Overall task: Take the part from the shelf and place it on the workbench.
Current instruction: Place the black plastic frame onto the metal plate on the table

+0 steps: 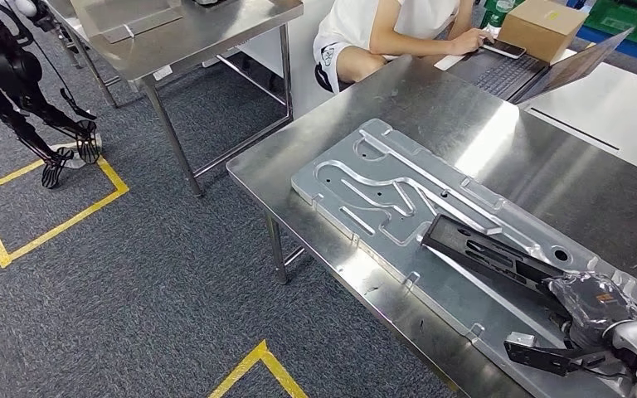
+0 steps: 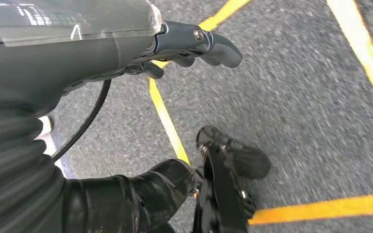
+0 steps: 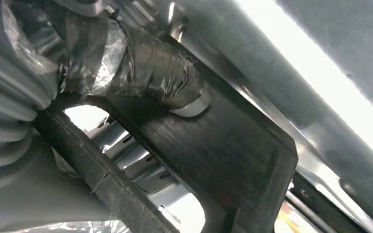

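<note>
The part is a long black frame [image 1: 485,253] with slots, lying slantwise over the big silver machined plate [image 1: 365,191] on the steel workbench [image 1: 431,108]. My right hand [image 1: 599,308], wrapped in clear film, grips the part's near end at the bench's lower right. In the right wrist view its taped thumb [image 3: 150,73] presses on the black frame [image 3: 213,155], with the hand's fingers showing through the frame's opening. Whether the far end touches the plate I cannot tell. My left hand [image 2: 189,46] hangs beside my body over the carpet and holds nothing.
A person [image 1: 381,29] sits at the far side of the bench by a laptop [image 1: 539,70] and a cardboard box [image 1: 541,26]. A second steel table [image 1: 174,33] stands at the back left. Yellow tape lines [image 1: 46,207] mark the grey carpet.
</note>
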You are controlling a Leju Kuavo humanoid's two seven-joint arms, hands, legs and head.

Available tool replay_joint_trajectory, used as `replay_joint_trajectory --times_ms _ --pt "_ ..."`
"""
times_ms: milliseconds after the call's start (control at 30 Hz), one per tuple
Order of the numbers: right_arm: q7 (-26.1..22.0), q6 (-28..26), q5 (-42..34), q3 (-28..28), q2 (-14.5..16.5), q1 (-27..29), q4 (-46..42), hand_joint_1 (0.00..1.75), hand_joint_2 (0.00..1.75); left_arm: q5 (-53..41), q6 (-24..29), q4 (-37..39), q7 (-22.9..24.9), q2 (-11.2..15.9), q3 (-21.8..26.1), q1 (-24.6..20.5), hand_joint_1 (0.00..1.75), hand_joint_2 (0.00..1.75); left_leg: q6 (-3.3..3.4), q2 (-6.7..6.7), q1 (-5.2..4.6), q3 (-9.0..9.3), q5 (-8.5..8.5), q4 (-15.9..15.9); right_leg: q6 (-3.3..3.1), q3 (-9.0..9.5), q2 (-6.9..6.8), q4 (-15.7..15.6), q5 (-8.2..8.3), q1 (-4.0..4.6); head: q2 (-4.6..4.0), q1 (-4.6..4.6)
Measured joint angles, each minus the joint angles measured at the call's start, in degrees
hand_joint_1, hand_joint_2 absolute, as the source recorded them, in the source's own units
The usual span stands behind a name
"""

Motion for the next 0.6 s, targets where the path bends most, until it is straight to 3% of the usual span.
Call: replay_joint_trajectory --times_ms 67,133,200,267,333,400,467,533,567,600 --pt "-0.38 0.34 0.40 -3.13 1.78 2.09 0.01 1.75 1.75 0.09 0.13 0.00 -0.05 0.03 0.23 0.29 0.00 1.75 -0.17 0.00 0.01 -1.86 -1.33 4.13 -0.03 -0.22 -0.08 0.11 0.02 0.03 -0.01 0.00" --pt "-0.76 0.73 0.65 -5.95 3.19 3.80 0.01 0.87 0.87 0.24 0.28 0.00 -0.27 0.08 0.54 0.52 0.00 1.75 -0.15 0.00 0.02 -0.54 0.88 1.72 0.03 -0.29 -0.03 0.32 -0.01 -0.06 -0.01 -0.01" --pt "-1.05 1.26 0.82 -9.03 4.42 5.76 -0.01 0.00 0.00 0.35 0.33 0.00 -0.73 0.11 0.81 0.62 0.00 1.75 0.05 -0.19 0.04 3.23 4.70 -5.93 0.29 -0.31 -0.02 0.63 -0.18 -0.18 -0.01 -0.01" --pt "-1.36 1.92 1.18 -11.75 5.19 7.81 -0.09 0.00 0.00 0.23 0.17 0.00 -1.22 0.11 0.96 0.64 0.00 1.75 0.34 -0.44 -0.09 5.80 6.75 -11.49 0.84 -0.45 -0.05 0.94 -0.33 -0.06 -0.01 0.02" --pt "-1.81 2.62 1.53 -14.14 5.74 9.58 -0.24 0.00 0.00 0.15 -0.24 0.00 -1.79 0.10 1.10 0.65 0.00 1.75 0.72 -0.44 -0.37 6.05 7.05 -12.39 1.54 -0.58 -0.04 0.93 -0.19 -0.05 -0.01 0.04" --pt "-2.12 3.03 1.63 -15.95 6.18 10.92 -0.37 0.00 0.00 0.23 -0.53 0.00 -2.27 0.09 1.23 0.59 0.00 0.87 1.48 -0.20 -0.35 6.12 7.47 -12.86 2.16 -0.70 0.09 1.10 -0.40 -0.28 -0.01 0.05" --pt "-2.25 3.16 1.68 -17.07 6.55 11.68 -0.43 0.00 0.00 0.29 -0.58 0.00 -2.54 0.10 1.28 0.54 0.00 0.00 2.19 0.07 -0.28 6.19 7.90 -13.40 2.57 -2.07 0.25 4.18 -2.61 -0.44 -0.01 0.07" --pt "-2.29 3.33 1.74 -17.80 6.93 12.28 -0.44 0.00 0.00 0.45 -0.72 0.00 -2.75 0.10 1.39 0.53 0.00 0.00 2.47 0.22 -0.49 6.05 8.00 -13.48 2.80 -5.15 0.31 10.79 -6.04 -0.49 -0.02 0.07" --pt "-2.29 3.50 1.76 -18.17 7.13 12.82 -0.49 0.00 0.00 0.59 -0.96 0.00 -2.82 0.10 1.51 0.53 0.00 0.00 2.57 0.24 -0.62 6.00 7.98 -13.45 2.87 -6.62 0.32 13.88 -7.17 -0.50 -0.01 0.07" --pt "-2.29 3.78 1.75 -18.63 7.28 13.44 -0.60 0.00 0.00 0.74 -1.32 0.00 -2.85 0.10 1.64 0.52 0.00 0.00 2.64 0.25 -0.75 5.99 7.93 -13.39 2.87 -7.39 0.31 15.46 -7.30 -0.50 -0.01 0.07"
